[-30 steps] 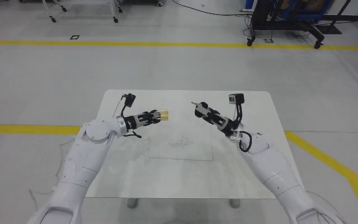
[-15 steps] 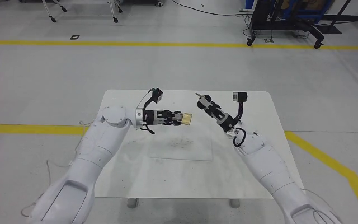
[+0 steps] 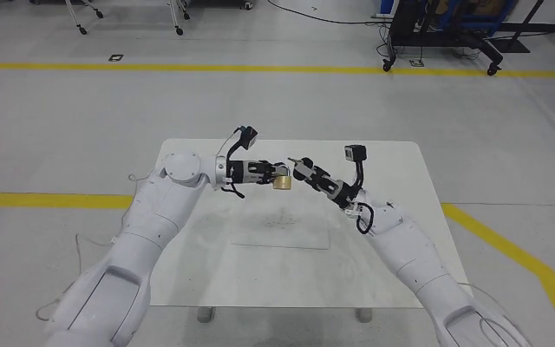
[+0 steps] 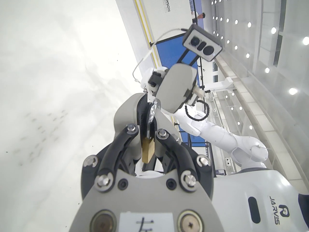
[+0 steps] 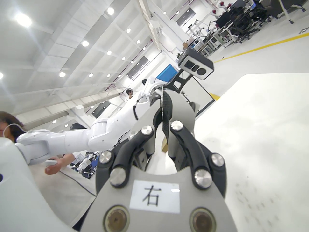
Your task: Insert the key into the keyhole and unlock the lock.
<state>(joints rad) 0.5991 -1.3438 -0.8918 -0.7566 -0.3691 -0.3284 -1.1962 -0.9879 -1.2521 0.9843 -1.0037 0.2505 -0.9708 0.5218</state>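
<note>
Both arms are converging above the middle of the desk. Over the last second the left hand is carrying the brass lock in from the left while the right hand is swinging across to meet it, so the two are now standing tip to tip. The left hand is holding the lock by its shackle between nearly closed fingers, and the right hand is pinching the key, fingers all but together. The key is pointing past the lock and is clear of it, so insertion has not begun. The fingers are hiding the keyhole.
</note>
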